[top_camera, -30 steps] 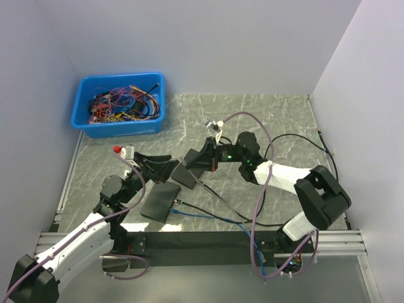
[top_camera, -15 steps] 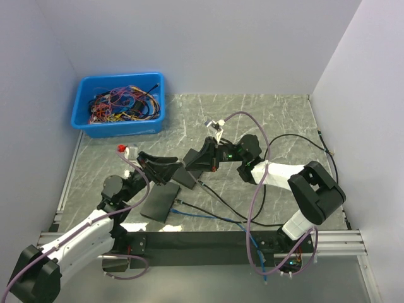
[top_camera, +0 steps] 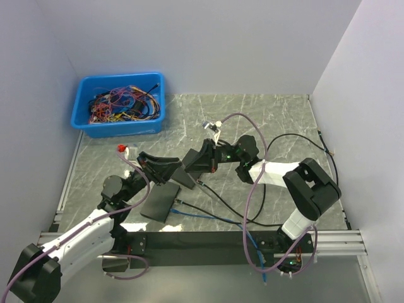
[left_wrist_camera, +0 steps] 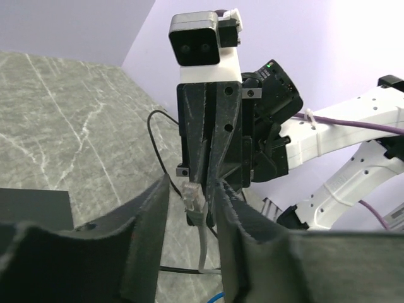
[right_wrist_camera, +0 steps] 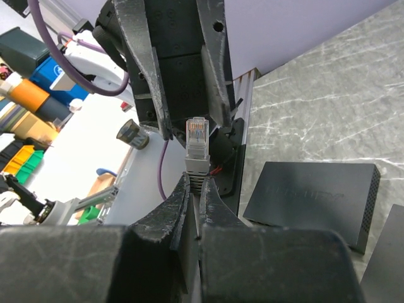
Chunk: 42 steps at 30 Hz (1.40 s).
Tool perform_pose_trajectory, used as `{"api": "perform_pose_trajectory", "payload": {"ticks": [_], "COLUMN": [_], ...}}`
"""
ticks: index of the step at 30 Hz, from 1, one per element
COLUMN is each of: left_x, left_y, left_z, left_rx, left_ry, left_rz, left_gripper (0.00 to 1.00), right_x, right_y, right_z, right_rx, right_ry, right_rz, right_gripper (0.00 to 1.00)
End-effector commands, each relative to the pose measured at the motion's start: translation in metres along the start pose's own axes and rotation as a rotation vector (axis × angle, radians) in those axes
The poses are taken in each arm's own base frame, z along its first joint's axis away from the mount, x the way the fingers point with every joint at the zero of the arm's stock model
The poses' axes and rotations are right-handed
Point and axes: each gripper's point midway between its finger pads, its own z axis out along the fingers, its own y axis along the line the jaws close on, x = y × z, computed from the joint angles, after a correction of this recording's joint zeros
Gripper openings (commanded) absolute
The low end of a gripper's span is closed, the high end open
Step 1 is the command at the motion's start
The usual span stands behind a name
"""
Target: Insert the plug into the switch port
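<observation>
**Plug in the air between two claws, not yet at a port**

The plug [right_wrist_camera: 196, 144] is off the table, raised above the black boxes in mid-scene. The right gripper [right_wrist_camera: 194, 189] is clamped on its grey boot, so the clear tip with the contacts sticks out free beyond the jaws.

The left gripper [left_wrist_camera: 191, 187] faces it nose to nose. Its fingers [right_wrist_camera: 149, 88] stand narrowly apart, one on each side of that clear tip. A thin gap shows on both sides in each wrist view, so I judge they have no hold on it.

Below, a flat box [top_camera: 161, 201] lies on the table [top_camera: 265, 120], with a second box [top_camera: 184, 176] just beside it, partly under the claws. One of them is presumably the switch, but no port face is readable, so I cannot tell which. A blue bin [top_camera: 120, 129] of wires sits well apart in the far left corner.

By my reading, the pick-up is done and a hand-over or re-grip is under way. Lining the plug up with a port and pushing it in are both left to do.
</observation>
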Motion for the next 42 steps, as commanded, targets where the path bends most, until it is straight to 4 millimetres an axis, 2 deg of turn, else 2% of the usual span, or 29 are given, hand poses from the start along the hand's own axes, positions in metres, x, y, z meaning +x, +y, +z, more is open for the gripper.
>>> {"api": "perform_pose_trajectory", "payload": {"ticks": [1, 5, 6, 12, 16, 17, 18, 19, 20, 21, 22, 23, 24, 25, 26, 29, 35, 42], "left_x": [-0.010, -0.008, -0.007, -0.006, -0.004, -0.015, -0.014, -0.001, -0.012, -0.012, 0.002, -0.006, -0.009, 0.002, -0.004, -0.002, -0.004, -0.006], "left_y": [-0.014, -0.013, -0.012, -0.012, -0.002, 0.001, 0.008, 0.027, 0.032, 0.039, 0.056, 0.055, 0.065, 0.075, 0.074, 0.075, 0.068, 0.066], "left_z": [0.003, 0.004, 0.005, 0.003, 0.004, 0.010, 0.011, 0.009, 0.014, 0.014, 0.007, 0.011, 0.008, 0.001, 0.004, 0.006, 0.016, 0.015], "left_rx": [0.066, 0.067, 0.066, 0.062, 0.001, -0.041, -0.088, -0.189, -0.249, -0.303, -0.399, -0.429, -0.493, -0.560, -0.576, -0.598, -0.568, -0.565], "left_ry": [-0.027, -0.016, -0.015, -0.013, 0.008, -0.015, 0.005, 0.067, 0.055, 0.070, 0.138, 0.132, 0.123, 0.173, 0.164, 0.184, 0.188, 0.182], "left_rz": [0.025, 0.025, 0.025, 0.022, 0.001, 0.006, -0.006, -0.037, -0.036, -0.044, -0.071, -0.080, -0.083, -0.104, -0.116, -0.152, -0.181, -0.179], "left_gripper": [0.38, 0.23, 0.16, 0.01, 0.00, 0.01, 0.01, 0.01, 0.00, 0.01, 0.00, 0.00, 0.01, 0.01, 0.01, 0.00, 0.01, 0.01], "right_x": [-0.007, -0.005, -0.005, -0.005, -0.005, -0.007, -0.013, -0.008, -0.014, -0.025, -0.012, -0.013, -0.018, -0.021, -0.023, -0.032, -0.026, -0.020], "right_y": [0.010, 0.009, 0.009, 0.010, 0.010, 0.008, 0.010, -0.004, -0.018, -0.018, -0.030, -0.033, -0.035, -0.035, -0.034, -0.037, -0.045, -0.059], "right_z": [0.007, 0.010, 0.009, 0.012, 0.012, 0.013, 0.013, 0.011, 0.012, 0.012, 0.007, 0.005, 0.002, 0.001, 0.000, -0.005, 0.009, 0.017], "right_rx": [-0.048, -0.054, -0.053, -0.067, -0.063, -0.049, -0.032, 0.036, 0.127, 0.180, 0.264, 0.313, 0.388, 0.420, 0.448, 0.581, 0.690, 0.762], "right_ry": [0.000, 0.005, 0.005, 0.008, 0.010, 0.006, -0.004, 0.017, -0.014, -0.017, 0.032, 0.034, 0.033, 0.023, 0.016, -0.006, 0.049, 0.080], "right_rz": [-0.058, -0.050, -0.046, -0.043, -0.043, -0.045, -0.064, -0.061, -0.067, -0.180, -0.126, -0.148, -0.193, -0.213, -0.227, -0.286, -0.346, -0.354], "right_gripper": [0.00, 0.00, 0.00, 0.00, 0.00, 0.01, 0.19, 0.32, 0.41, 0.54, 0.59, 0.62, 0.67, 0.67, 0.68, 0.68, 0.66, 0.59]}}
